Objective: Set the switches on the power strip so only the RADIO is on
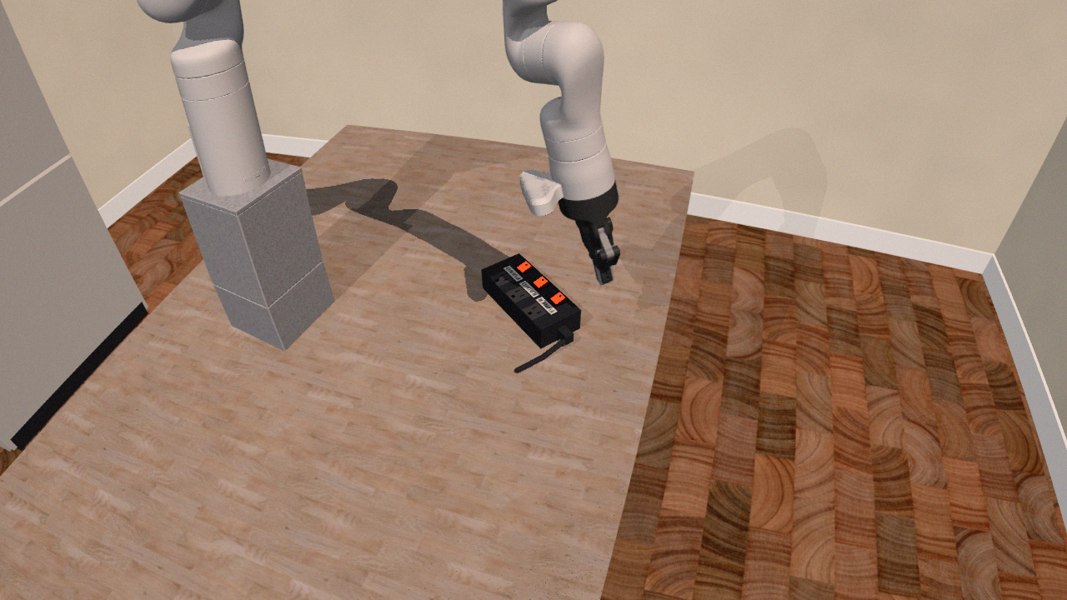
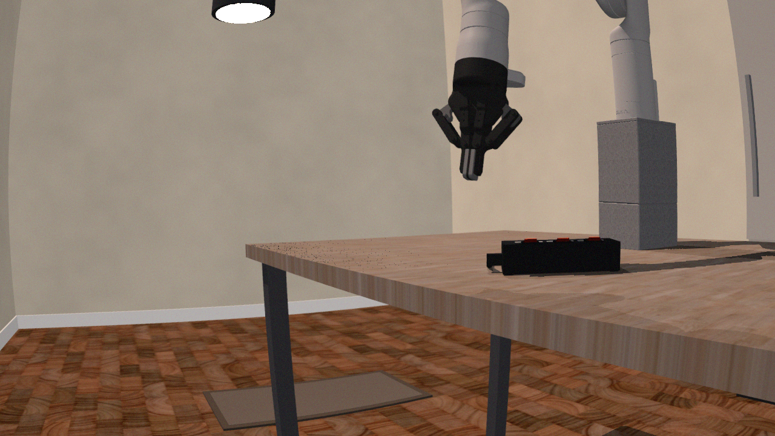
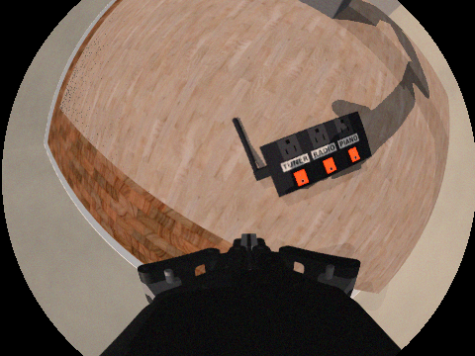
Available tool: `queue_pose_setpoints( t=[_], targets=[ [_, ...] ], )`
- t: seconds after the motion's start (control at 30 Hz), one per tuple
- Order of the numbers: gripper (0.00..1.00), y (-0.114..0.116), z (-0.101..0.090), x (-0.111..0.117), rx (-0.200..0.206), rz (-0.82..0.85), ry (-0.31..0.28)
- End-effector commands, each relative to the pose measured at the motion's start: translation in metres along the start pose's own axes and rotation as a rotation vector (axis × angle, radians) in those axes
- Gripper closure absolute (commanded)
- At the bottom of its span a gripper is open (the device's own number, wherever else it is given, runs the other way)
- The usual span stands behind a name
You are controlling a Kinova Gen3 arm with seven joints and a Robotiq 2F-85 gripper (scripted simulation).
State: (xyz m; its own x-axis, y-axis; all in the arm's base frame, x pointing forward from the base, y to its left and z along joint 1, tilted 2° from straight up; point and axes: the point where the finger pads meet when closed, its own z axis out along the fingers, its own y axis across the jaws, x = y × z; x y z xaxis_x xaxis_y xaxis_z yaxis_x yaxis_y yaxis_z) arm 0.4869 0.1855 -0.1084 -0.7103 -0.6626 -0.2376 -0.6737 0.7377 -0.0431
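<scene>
A black power strip lies flat on the wooden table, the right way up, with three orange rocker switches along one side and white labels beside them. Its short cord points toward the front. It also shows in the exterior view and in the wrist view, where the labels read TUNER, RADIO and PIANO. My gripper is shut and empty. It hangs well above the table, beside the cord end of the strip, toward the table's right edge.
The arm's grey stone pedestal stands on the table at the back left. The table's right edge runs close to the strip, with parquet floor beyond. A grey cabinet stands at the far left.
</scene>
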Motion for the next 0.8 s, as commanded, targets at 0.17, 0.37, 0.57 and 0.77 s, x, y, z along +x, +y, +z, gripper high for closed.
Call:
queue_pose_setpoints(
  t=[0.17,0.37,0.57,0.77],
  targets=[
    [1.00,0.016,0.002,-0.001,-0.016,0.020,-0.004],
    [1.00,0.015,0.002,-0.001,-0.016,0.020,-0.005],
    [1.00,0.026,0.003,-0.002,-0.025,0.028,-0.006],
    [1.00,0.026,0.003,-0.003,-0.025,0.028,-0.007]
  ],
)
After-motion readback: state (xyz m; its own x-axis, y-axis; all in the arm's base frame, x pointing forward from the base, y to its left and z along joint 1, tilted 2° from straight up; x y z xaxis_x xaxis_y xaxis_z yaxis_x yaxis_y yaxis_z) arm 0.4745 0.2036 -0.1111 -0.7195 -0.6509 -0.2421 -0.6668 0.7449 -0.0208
